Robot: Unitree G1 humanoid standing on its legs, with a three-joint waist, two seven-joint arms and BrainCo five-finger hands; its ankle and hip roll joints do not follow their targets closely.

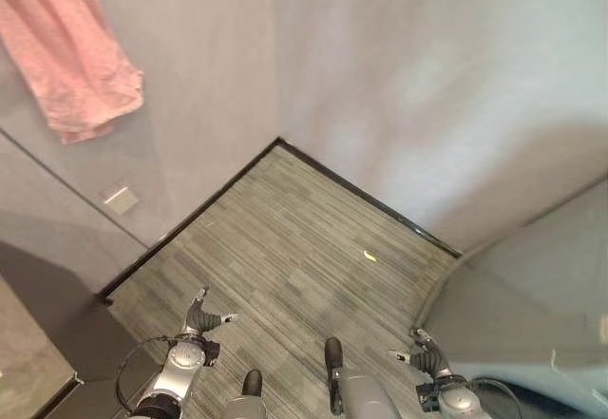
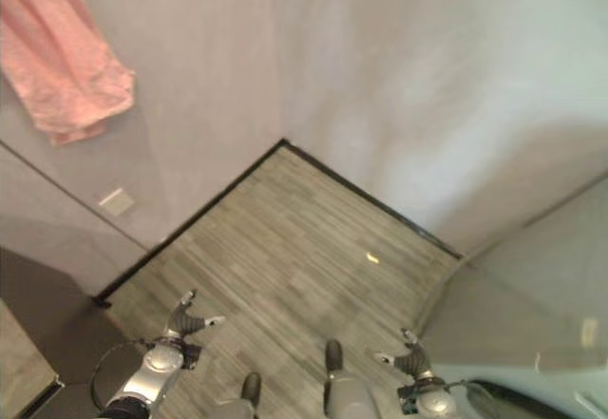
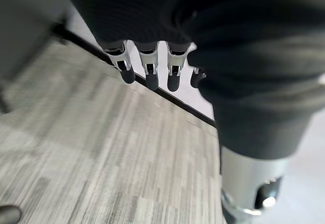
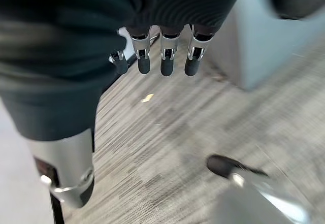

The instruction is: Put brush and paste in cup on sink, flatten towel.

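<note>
Low in front of me, my left hand hangs above the floor with its fingers straight and relaxed, holding nothing. My right hand hangs level with it on the other side, well apart from the left, its fingers likewise loose and empty. Both hands are clear of the floor and touch nothing.

Up and away from my left hand, high on the wall, a pink towel hangs bunched and creased, its lower edge gathered into folds rather than lying flat. Between that towel and my left hand, a small pale plate sits on the wall, nearer the floor. A dark skirting strip runs along the foot of the wall to the corner ahead of both hands.

Ahead of my right hand, a small yellowish scrap lies on the grey striped floor, well short of the corner. Beside my right hand, on its outer side, stands a pale grey-blue panel; I cannot tell what it belongs to.
</note>
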